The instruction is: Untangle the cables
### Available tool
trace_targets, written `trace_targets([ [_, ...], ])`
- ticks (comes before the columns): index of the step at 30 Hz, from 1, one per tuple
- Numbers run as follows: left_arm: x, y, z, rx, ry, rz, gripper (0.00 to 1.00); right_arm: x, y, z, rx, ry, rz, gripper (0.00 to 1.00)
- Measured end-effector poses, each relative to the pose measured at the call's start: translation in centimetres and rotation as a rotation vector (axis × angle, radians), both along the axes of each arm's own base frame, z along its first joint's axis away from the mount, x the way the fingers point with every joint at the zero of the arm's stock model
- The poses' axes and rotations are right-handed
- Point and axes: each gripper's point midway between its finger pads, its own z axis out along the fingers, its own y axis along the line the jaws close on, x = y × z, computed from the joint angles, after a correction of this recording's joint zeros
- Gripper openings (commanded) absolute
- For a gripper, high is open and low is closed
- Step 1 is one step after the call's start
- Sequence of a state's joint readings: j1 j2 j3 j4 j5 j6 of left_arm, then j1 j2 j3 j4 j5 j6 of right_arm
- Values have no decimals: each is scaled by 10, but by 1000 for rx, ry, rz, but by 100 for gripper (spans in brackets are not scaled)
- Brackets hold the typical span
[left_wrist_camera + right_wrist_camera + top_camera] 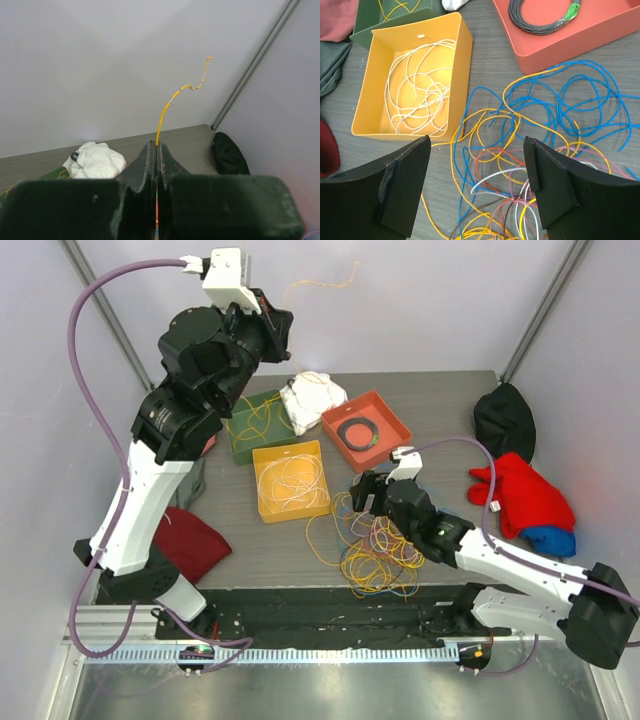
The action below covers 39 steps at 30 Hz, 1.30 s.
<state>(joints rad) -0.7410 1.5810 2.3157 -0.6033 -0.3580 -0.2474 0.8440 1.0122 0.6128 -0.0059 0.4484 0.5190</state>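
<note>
Closest to the arm bases, a loose tangle of thin yellow, blue, pink, white and orange cables (375, 552) (530, 165) lies on the grey wood-grain table (260, 550), near its front edge. The right gripper (372, 492) (477, 185) hovers just above the far side of this tangle. Its two black fingers (402, 187) are spread wide with nothing between them, and blue and yellow loops show on the table in the gap. Left of the tangle, at the table's edge, sits a crumpled dark red cloth (192, 543).

Just beyond the tangle stands a yellow rectangular plastic tray (258, 480) (457, 60) holding a coiled white cable (295, 480) (417, 85). Behind it a dark green tray (240, 440) (370, 15) holds a thin yellow wire (262, 420). To the right, an orange-red tray (385, 410) (600, 35) holds a coil of black cable (358, 430) (540, 15). A bunched white cloth (312, 395) (97, 160) lies between these two trays at the back.

On the table's right side a bright red cloth (520, 495) lies over a blue one (552, 538), with a black cloth (503, 418) (229, 155) farther back.

Farthest off, the left gripper (283, 322) (157, 147) is raised high over the back of the table. Its jaws are pressed together on a single thin yellow-orange cable (322, 282) (167, 107), whose free end curls up in the air.
</note>
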Motion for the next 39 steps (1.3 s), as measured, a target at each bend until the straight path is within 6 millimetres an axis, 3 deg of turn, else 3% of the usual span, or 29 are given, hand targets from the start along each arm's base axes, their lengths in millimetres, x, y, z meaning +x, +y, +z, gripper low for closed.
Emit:
trace_targets([
  [4,0,-1,-4,2,10,-3,0,7,5,0,-2,-19,1,83],
  [9,3,6,-11,29,18,38,0,9,6,21,35,-55,-5,82],
  [13,12,17,-18,51,33,96,0,2,-3,39,71,-78,-19,82],
  [17,34,38,-34,68,70,179,0,-11,-20,56,108,-95,-36,82],
  [23,83,88,-87,93,191,338,0,-30,-47,80,160,-134,-64,82],
  [27,112,116,-123,113,266,423,0,-37,-58,84,159,-138,-78,82],
  [33,142,133,-157,115,310,467,0,-40,-66,85,142,-133,-96,82],
  [37,159,139,-197,121,361,483,0,-40,-68,80,126,-121,-100,82],
  [39,166,144,-226,132,399,497,0,-40,-68,79,122,-119,-102,82],
])
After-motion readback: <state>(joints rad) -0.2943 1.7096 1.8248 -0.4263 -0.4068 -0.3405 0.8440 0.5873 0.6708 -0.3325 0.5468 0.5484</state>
